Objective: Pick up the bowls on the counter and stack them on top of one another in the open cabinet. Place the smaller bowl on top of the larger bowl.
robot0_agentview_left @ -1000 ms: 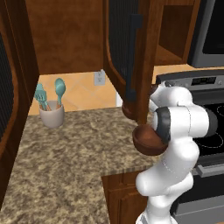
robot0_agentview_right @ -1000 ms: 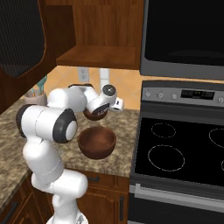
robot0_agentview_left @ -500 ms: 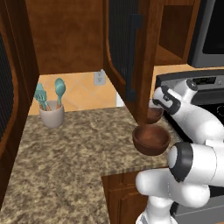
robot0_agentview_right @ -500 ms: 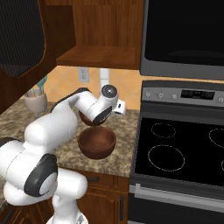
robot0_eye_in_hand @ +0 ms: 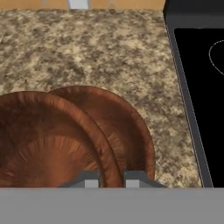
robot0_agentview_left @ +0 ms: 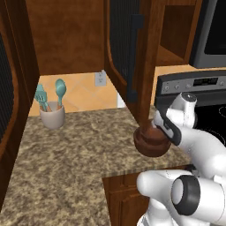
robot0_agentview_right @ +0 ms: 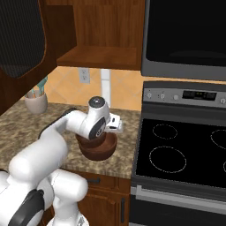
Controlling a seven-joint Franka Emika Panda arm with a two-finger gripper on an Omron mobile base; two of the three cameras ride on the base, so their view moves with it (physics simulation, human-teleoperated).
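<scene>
The larger bowl (robot0_agentview_left: pixel 150 148) (robot0_agentview_right: pixel 105 152), dark reddish-brown, stands on the speckled counter (robot0_agentview_left: pixel 66 159) near the stove. Just above it, my gripper (robot0_eye_in_hand: pixel 111 179) is shut on the rim of the smaller bowl (robot0_eye_in_hand: pixel 48 144), which hangs tilted and overlaps the larger bowl (robot0_eye_in_hand: pixel 129 127) behind it in the hand view. From the base views my hand (robot0_agentview_left: pixel 165 126) (robot0_agentview_right: pixel 98 126) covers most of the smaller bowl (robot0_agentview_right: pixel 88 142). The open cabinet (robot0_agentview_right: pixel 101 57) is up above, its ribbed door (robot0_agentview_left: pixel 126 48) swung out over the counter.
A pale cup of teal utensils (robot0_agentview_left: pixel 52 117) (robot0_agentview_right: pixel 36 102) stands at the back of the counter. The black stove (robot0_agentview_right: pixel 181 152) (robot0_eye_in_hand: pixel 203 92) borders the counter on the right, with a microwave (robot0_agentview_right: pixel 185 35) above. The door's edge hangs close over the bowls.
The arm's elbow has swung out low toward the base. The hand with the smaller bowl has moved from behind the larger bowl to close over it.
</scene>
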